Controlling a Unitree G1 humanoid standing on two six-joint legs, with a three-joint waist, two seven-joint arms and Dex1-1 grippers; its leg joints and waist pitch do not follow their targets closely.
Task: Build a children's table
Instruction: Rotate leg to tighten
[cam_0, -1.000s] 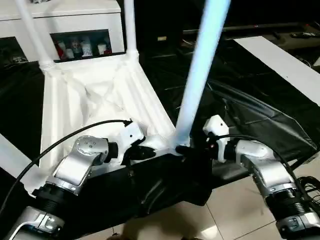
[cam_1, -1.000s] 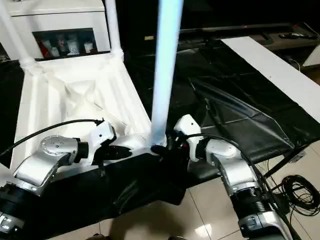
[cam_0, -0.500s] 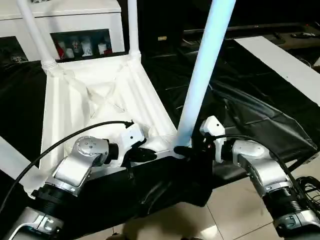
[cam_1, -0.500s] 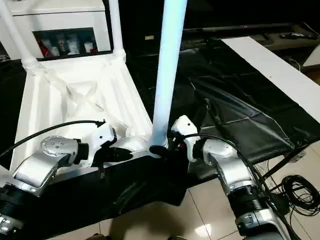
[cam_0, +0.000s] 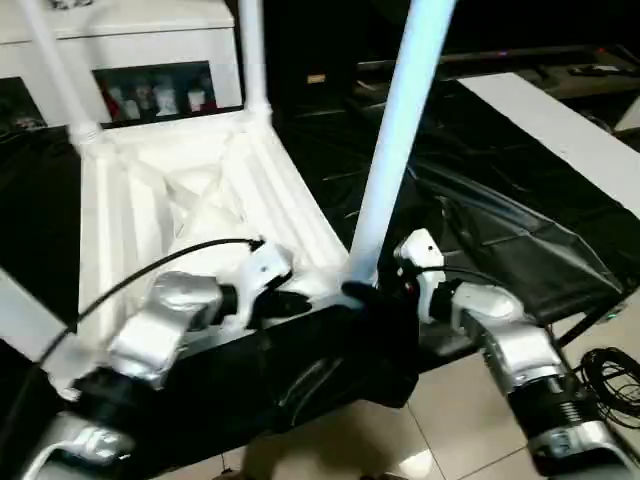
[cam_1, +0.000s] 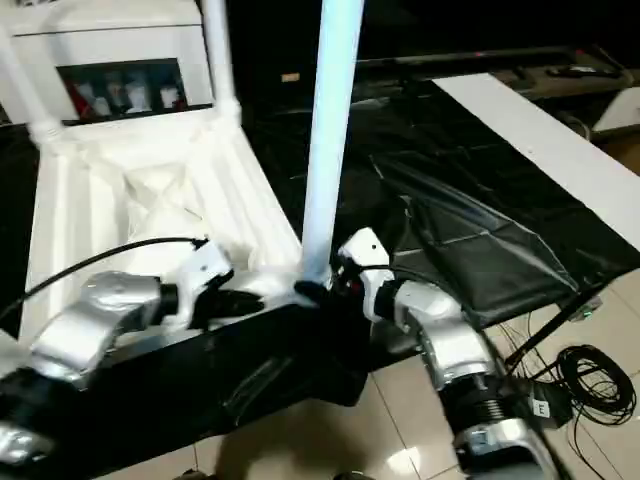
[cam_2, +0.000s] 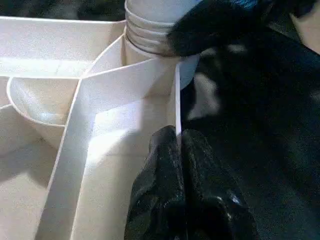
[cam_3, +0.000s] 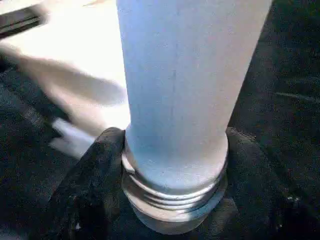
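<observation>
The tabletop (cam_0: 190, 200) lies upside down on a black sheet (cam_0: 480, 210), its ribbed white underside facing up, with diagonal ribs running to round corner sockets. Two legs (cam_0: 252, 55) stand upright in the far corner sockets. A third leg (cam_0: 395, 140) rises from the near corner socket on the robot's right side; its ringed, threaded base (cam_3: 172, 192) sits at the socket mouth. Another white tube (cam_0: 25, 320) crosses the near left edge of the head view.

The right gripper (cam_3: 170, 165) is at the base of the near leg, one black finger on each side of the tube, clamped on it at the rings. Its silver forearm reaches in from the right, wrist bent inward.

The left gripper (cam_2: 180, 150) has its fingers pressed together, pinching the thin upright rib at the tabletop's near edge just beside that same socket. Its forearm reaches in from the left, a black cable (cam_0: 150, 270) arching over it.

Behind the tabletop stands a white cabinet (cam_0: 130, 50).
</observation>
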